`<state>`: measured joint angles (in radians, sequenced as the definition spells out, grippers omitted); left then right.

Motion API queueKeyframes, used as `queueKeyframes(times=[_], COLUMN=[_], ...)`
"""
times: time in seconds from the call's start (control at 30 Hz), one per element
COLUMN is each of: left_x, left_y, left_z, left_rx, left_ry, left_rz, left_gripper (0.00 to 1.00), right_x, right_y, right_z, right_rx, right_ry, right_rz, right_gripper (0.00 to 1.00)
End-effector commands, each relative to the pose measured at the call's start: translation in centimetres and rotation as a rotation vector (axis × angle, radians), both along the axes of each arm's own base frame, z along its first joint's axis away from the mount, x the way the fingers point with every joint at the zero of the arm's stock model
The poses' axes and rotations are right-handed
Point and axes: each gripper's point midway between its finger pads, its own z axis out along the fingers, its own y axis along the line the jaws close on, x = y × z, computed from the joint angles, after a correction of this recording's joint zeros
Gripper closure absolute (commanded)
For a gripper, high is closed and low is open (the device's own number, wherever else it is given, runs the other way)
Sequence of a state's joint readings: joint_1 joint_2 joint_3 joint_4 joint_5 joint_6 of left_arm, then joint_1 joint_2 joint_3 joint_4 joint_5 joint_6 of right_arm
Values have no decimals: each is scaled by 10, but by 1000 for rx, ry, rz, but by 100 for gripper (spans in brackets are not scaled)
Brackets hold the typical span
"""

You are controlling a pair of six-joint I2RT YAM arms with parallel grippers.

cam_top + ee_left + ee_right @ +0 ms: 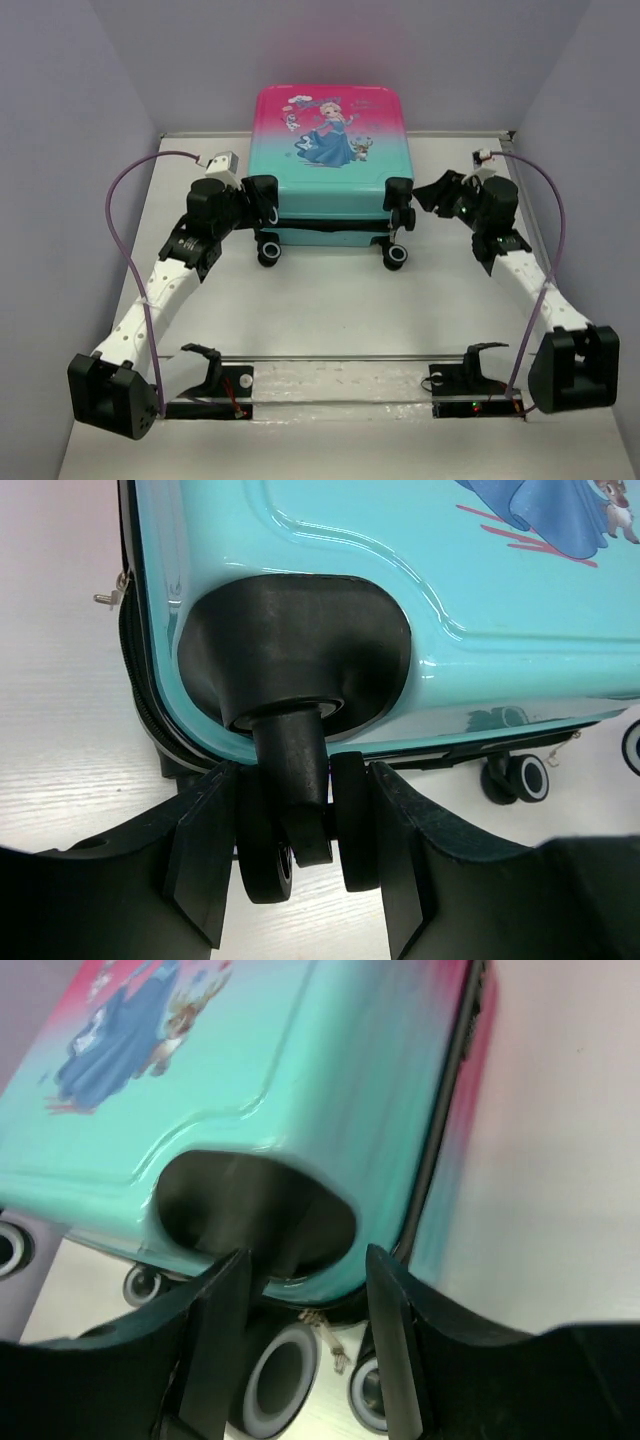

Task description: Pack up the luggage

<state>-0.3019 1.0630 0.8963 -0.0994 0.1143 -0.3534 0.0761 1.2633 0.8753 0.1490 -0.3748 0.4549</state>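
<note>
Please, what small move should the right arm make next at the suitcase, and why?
Probably ease the right gripper onto the right caster and close. Its fingers stand open at the wheel housing of the closed suitcase, while the left gripper grips the left caster.

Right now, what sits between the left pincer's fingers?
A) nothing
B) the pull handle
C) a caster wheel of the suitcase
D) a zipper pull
C: the left wrist view shows the left pincer closed around a black twin caster wheel at the luggage corner.
</note>
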Motion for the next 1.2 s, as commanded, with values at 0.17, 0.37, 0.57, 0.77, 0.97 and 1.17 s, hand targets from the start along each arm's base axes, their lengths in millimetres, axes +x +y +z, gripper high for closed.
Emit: queueKeyframes(times=[0.17,0.37,0.57,0.77,0.97,1.17], left_x=[-21,-24,-26,-26,-24,-22], left_y=[-60,-45,-37,-36,-35,-24], left_z=[133,143,140,137,138,140], left_rx=[-282,-269,-237,-203,-189,-158], left_ry=[-336,-376,-387,-383,-389,-399], left_rz=[-250,-179,-150,-158,-153,-100], left_gripper=[94,94,94,94,94,94], right_x=[-110,-127,-91,-63,-54,-51], right_y=[43,45,41,42,52,56], right_z=[-48,-68,-68,-79,-80,-89], right_rx=[110,156,77,-25,-6,29], right_ry=[-137,-166,-176,-177,-211,-220], right_rz=[232,216,168,179,224,234], right_gripper=[93,67,39,37,38,48])
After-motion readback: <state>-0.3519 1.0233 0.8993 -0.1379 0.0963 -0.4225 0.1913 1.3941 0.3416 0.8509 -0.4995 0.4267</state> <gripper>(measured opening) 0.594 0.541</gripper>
